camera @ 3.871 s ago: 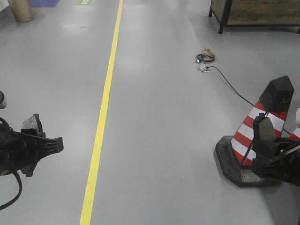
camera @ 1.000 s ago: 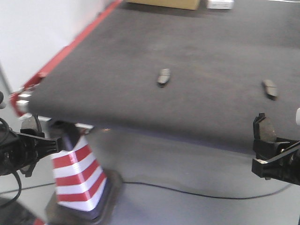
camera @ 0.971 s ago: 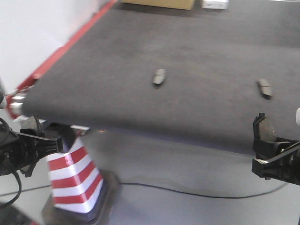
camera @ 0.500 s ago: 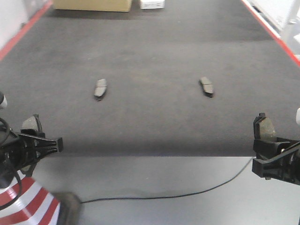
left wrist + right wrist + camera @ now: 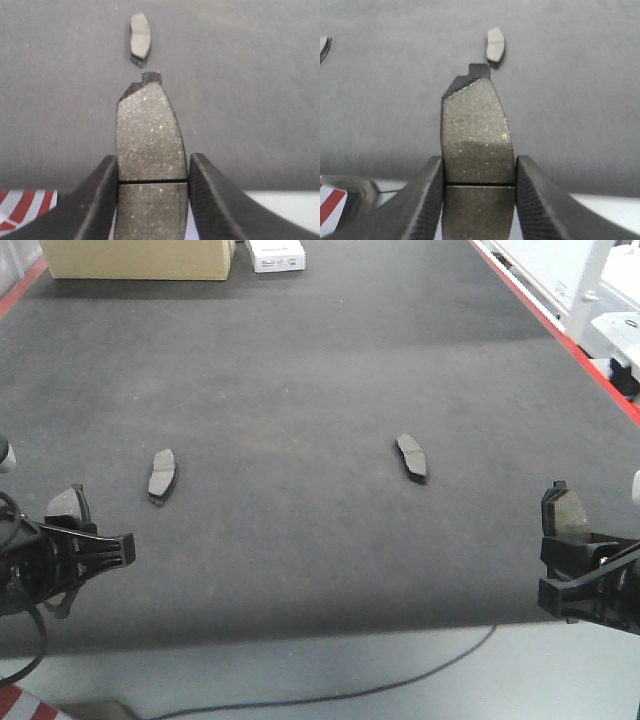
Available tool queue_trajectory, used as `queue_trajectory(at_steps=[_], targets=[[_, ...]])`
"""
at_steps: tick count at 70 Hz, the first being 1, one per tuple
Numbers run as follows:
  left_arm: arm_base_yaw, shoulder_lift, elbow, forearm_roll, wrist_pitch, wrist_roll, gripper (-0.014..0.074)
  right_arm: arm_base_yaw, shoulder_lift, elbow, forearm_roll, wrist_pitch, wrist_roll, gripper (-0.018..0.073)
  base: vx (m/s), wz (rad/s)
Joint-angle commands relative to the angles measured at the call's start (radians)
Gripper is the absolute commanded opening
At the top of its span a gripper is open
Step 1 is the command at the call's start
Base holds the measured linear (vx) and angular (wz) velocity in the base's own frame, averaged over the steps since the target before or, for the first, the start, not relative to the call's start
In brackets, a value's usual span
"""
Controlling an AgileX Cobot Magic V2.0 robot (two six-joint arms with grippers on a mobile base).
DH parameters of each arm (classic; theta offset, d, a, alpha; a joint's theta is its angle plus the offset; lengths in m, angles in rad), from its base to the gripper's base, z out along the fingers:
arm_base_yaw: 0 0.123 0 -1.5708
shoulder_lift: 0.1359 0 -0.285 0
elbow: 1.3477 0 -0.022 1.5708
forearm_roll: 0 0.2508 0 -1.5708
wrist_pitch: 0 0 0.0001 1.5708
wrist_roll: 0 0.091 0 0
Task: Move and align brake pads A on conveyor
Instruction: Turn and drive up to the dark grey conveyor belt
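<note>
From the front-facing view, the wide dark charcoal felt conveyor belt (image 5: 300, 370) carried two grey oblong brake pads: the left lying pad (image 5: 161, 475) toward the belt's left side and the right lying pad (image 5: 411, 457) right of the middle, well apart. The left gripper (image 5: 72, 540) and right gripper (image 5: 565, 540) hung at the near edge, each clamped on a pad. The step in hand looked like the carry-in; next each held pad would need lowering onto the belt in line with those lying there.

The left wrist view showed the left held pad (image 5: 149, 135) gripped between black fingers (image 5: 95, 200), with the left lying pad (image 5: 140, 39) ahead.

The right wrist view showed the right held pad (image 5: 477, 132) likewise clamped, with the right lying pad (image 5: 495, 44) ahead.

Half a second earlier both lying pads sat higher and further right in the front view, and a striped cone filled the lower left corner; now only a sliver remained.
</note>
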Motion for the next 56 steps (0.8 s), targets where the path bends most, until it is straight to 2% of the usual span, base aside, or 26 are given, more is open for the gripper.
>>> queue_trajectory(at_steps=[1,56], targets=[[-0.006,-0.014,-0.026,0.051,-0.029,-0.006,0.0216,-0.004,-0.005,-0.031,-0.017,-0.09,-0.003,0.0036,0.25,0.09],[-0.006,-0.014,-0.026,0.051,-0.029,-0.006,0.0216,-0.004,-0.005,-0.031,-0.017,-0.09,-0.003,0.0036,0.22,0.09]])
